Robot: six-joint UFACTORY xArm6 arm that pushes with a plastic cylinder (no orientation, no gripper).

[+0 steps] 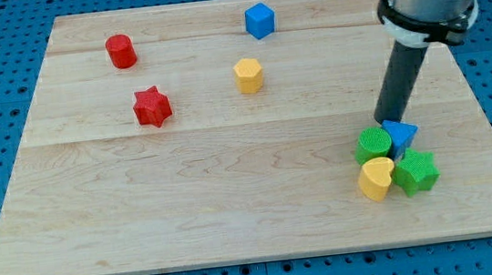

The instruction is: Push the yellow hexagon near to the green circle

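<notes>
Right now my tip [388, 119], a bare rod with no jaws, sits by the green circle [374, 145], so it must swing far-left behind the yellow hexagon [248, 74].

The wooden board [235, 203] holds eight blocks: two red, at [121, 51] and [152, 107]; two blue, [259, 20] and [400, 132]; two yellow, [249, 75] and [377, 179]; two green, [374, 145] and [415, 172].

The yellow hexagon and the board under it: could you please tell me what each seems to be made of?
The yellow hexagon looks like moulded or printed plastic: even, saturated colour, a matt to slightly satin surface, no grain. The board looks like pale unpainted wood, with lengthwise grain streaks and plank seams and a dull finish. My tip is far off, by the green circle.
</notes>
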